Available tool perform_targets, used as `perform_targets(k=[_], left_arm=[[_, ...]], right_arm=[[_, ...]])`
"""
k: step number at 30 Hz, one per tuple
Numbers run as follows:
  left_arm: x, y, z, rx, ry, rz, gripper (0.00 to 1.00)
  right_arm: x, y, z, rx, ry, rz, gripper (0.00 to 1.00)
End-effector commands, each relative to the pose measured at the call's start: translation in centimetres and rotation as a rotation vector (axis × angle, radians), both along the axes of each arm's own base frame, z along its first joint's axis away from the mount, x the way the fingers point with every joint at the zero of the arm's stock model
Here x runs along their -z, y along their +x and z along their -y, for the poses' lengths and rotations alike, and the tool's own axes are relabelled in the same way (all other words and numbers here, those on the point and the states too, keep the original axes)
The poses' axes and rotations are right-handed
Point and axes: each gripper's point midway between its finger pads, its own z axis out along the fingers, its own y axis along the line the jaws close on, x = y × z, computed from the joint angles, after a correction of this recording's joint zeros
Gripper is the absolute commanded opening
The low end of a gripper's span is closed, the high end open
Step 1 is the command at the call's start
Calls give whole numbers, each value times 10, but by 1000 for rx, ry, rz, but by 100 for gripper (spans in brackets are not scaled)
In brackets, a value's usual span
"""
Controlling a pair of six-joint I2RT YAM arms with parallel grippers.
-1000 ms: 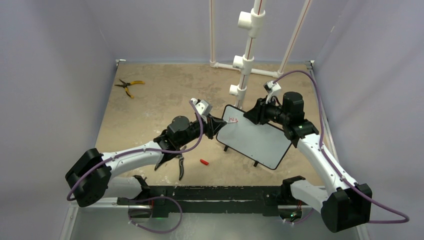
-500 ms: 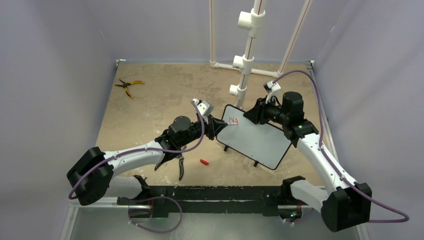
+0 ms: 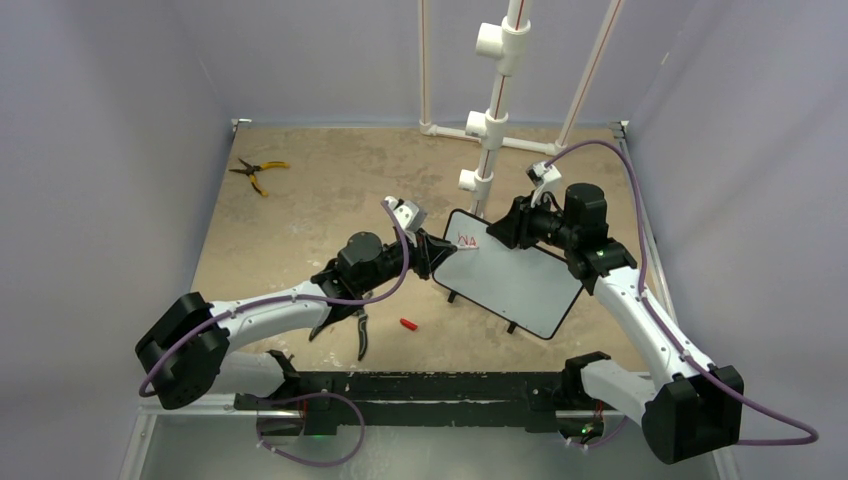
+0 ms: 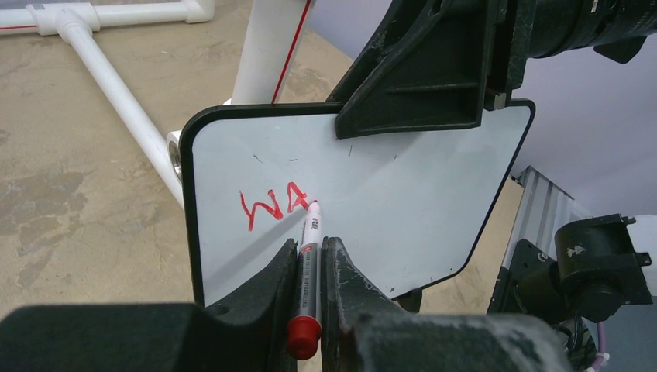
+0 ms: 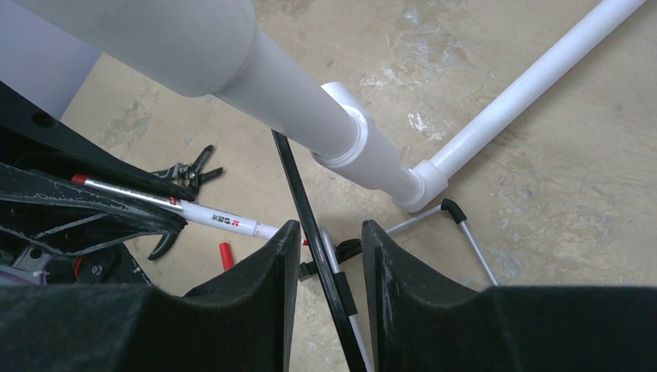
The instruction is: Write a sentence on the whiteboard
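One red cap [image 3: 407, 324], pipe [image 3: 490, 130] behind whiteboard [image 3: 520, 285]

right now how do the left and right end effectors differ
The left end effector is shut on a red marker; the right end effector grips the whiteboard by its top edge. The left's jaws stand almost together; the right's stand wider apart. Both are black and both hold something.

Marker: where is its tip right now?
In the left wrist view, the marker, pinched between the left fingers, has its tip on the left half of the whiteboard, at the end of the red "WA".
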Motion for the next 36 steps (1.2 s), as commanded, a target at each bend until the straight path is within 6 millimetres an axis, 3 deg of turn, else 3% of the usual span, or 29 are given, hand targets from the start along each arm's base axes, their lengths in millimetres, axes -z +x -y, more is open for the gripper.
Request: perform_targets(k=[1,15,20,36], left_arm=[[-28,1,4,1,-74,49,0],[-60,-4,-11,-25,-139,108,0],[-53,-10,-8,9,-120,87,0],[-41,-2,4,11,-96,69,0]], right_arm=[[-3,0,-4,-18,2,14,37],[-6,0,-4,-16,1,21,37],[-10,0,-3,-11,-1,31,37],[-15,-2,-3,-16,2,44,37]])
